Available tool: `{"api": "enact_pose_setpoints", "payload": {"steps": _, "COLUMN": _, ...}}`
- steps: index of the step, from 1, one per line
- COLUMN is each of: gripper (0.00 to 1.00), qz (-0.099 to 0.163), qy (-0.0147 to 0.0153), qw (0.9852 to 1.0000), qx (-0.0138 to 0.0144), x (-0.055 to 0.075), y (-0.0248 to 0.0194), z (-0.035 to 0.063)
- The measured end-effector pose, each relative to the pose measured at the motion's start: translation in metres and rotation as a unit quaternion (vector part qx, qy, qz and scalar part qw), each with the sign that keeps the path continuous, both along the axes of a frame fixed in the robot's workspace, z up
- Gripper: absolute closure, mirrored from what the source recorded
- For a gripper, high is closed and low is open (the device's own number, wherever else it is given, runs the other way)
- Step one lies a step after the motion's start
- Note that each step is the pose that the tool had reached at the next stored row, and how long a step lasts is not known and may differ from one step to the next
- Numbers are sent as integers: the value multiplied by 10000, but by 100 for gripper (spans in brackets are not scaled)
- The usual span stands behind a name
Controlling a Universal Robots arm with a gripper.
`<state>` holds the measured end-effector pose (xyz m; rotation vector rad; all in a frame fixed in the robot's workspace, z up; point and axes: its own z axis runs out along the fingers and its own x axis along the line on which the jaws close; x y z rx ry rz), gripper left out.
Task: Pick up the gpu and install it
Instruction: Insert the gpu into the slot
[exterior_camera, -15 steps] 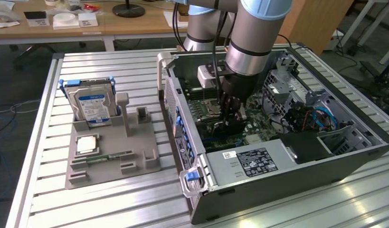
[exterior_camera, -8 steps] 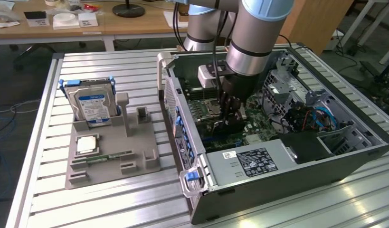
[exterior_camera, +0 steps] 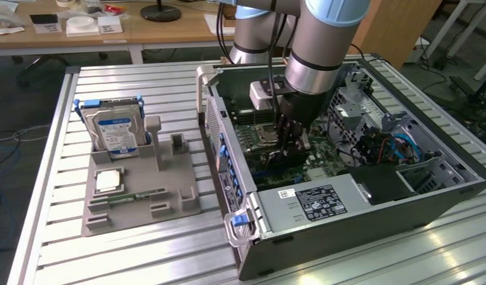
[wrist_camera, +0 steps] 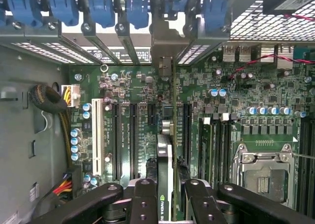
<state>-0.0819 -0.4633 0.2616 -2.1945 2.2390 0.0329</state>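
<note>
Ribbed metal table point(exterior_camera: 148, 249) carries an open computer case point(exterior_camera: 369, 208); inside it, the tool point(wrist_camera: 167, 194) grips the gpu point(wrist_camera: 166, 165) edge-on above the motherboard slots point(wrist_camera: 133, 135). Installation's underway; seating likely demands exact alignment.

The computer case point(exterior_camera: 361, 208) lies open on top, so there is room to come straight down. Inside, the gripper point(exterior_camera: 292, 145) with the gpu point(wrist_camera: 165, 170) clamped between its fingers already fills the middle, over the motherboard point(wrist_camera: 236, 86). On the exterior view's right, cables point(exterior_camera: 385, 145) and a metal drive cage point(exterior_camera: 349, 98) crowd the space. The near power supply point(exterior_camera: 314, 202) blocks that end. Left of the case, the grey holder point(exterior_camera: 140, 196) and upright hard drive point(exterior_camera: 114, 132) stand on the table point(exterior_camera: 53, 237).
</note>
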Motion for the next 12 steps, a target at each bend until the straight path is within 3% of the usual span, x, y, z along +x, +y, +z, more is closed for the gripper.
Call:
{"api": "enact_pose_setpoints", "payload": {"steps": 4, "gripper": 74, "qz": -3, "qy": 0, "qw": 10000, "qx": 15, "x": -9, "y": -1, "z": 1}}
{"api": "enact_pose_setpoints", "payload": {"steps": 9, "gripper": 74, "qz": -13, "qy": -2, "qw": 10000, "qx": 55, "x": -14, "y": -1, "z": 0}}
{"api": "enact_pose_setpoints", "payload": {"steps": 12, "gripper": 74, "qz": -13, "qy": -4, "qw": 10000, "qx": 55, "x": -15, "y": -1, "z": -10}}
